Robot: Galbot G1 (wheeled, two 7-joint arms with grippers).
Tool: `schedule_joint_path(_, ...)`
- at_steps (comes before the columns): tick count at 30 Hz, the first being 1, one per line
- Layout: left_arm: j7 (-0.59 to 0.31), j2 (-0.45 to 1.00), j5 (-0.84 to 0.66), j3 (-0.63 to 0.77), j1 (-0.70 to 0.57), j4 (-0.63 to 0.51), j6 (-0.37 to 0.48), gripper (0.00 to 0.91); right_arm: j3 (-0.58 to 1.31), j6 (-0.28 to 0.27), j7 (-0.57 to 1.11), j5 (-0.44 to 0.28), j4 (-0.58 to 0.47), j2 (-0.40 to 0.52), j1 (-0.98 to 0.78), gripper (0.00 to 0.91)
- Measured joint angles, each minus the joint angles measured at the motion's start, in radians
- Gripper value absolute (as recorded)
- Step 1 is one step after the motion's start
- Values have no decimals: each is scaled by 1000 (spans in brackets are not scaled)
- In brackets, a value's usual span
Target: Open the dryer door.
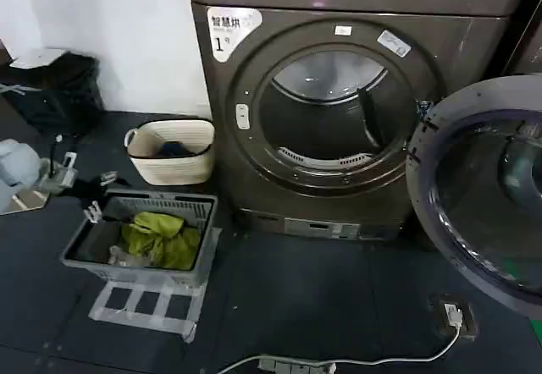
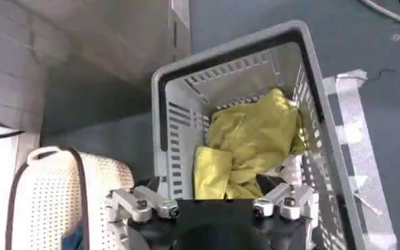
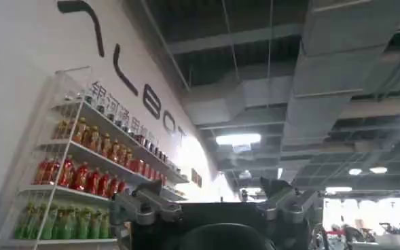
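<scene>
The dryer door (image 1: 478,192) stands swung wide at 3 o'clock of the drum opening (image 1: 330,107). Left gripper (image 2: 213,204) is released above the grey basket (image 2: 179,109); right gripper (image 3: 216,204) is released too. Retract clear of the glass.

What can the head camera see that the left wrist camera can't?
Head view alone: the dryer door, swung wide open at the right, and the dryer's open drum.

Both views: the left gripper, open, hanging over the baskets.

Both: the grey basket holding yellow-green cloth, and the cream basket next to it.
</scene>
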Motion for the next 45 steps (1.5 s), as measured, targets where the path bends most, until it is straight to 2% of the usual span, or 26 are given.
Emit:
schedule_joint_path(31, 5, -3, -8, 12, -8, 6, -27, 907, 2, -4, -1, 15, 4, 2, -5, 907)
schedule_joint_path(45, 33, 5, -10, 28, -2, 5, -34, 907, 8, -4, -1, 17, 6, 3, -8, 907)
